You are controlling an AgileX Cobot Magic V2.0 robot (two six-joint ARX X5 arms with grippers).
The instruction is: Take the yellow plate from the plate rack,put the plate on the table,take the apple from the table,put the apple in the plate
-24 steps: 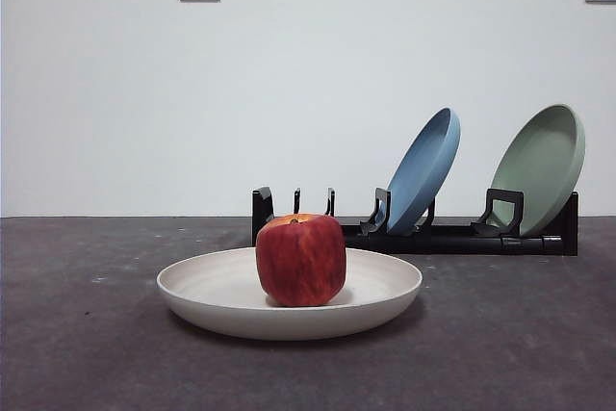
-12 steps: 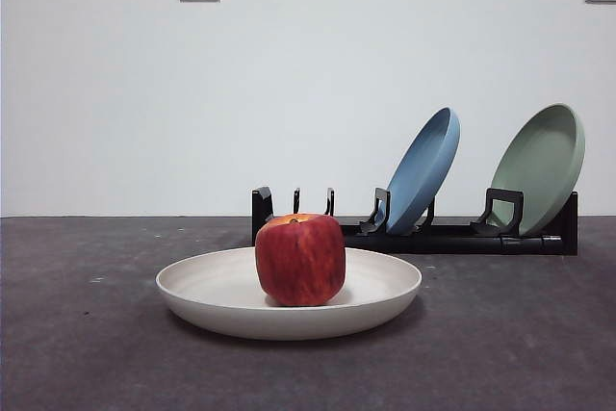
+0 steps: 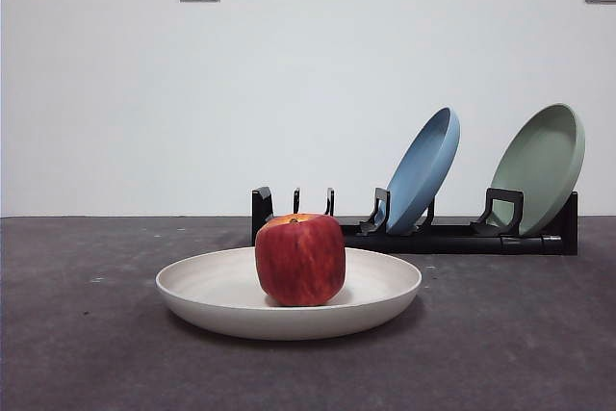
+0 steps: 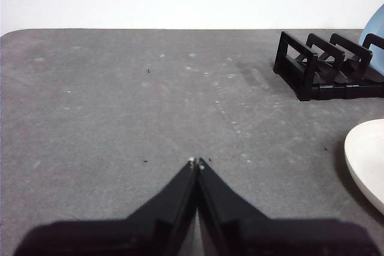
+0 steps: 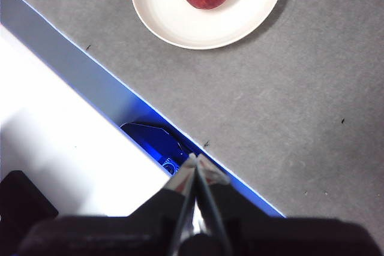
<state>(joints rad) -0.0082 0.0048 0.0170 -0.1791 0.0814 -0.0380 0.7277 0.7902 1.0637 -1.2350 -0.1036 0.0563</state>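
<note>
You have three plates: one yellow plate (image 3: 231, 300) flat on the table (image 3: 77, 334) at lower centre, holding one apple (image 3: 300, 259); one blue plate (image 3: 423, 168) and one green plate (image 3: 541, 166) lean in the plate rack (image 3: 452, 236) to its right. Left gripper (image 4: 197, 162) and right gripper (image 5: 195, 159) both have their jaws pressed together, holding nothing.

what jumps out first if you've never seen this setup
The dark red blocky apple sits in the wide cream-white shallow plate on the dark grey table, nearest the front camera. Behind it, a long black pronged rack holds a tilted blue plate and a pale green plate.
</note>
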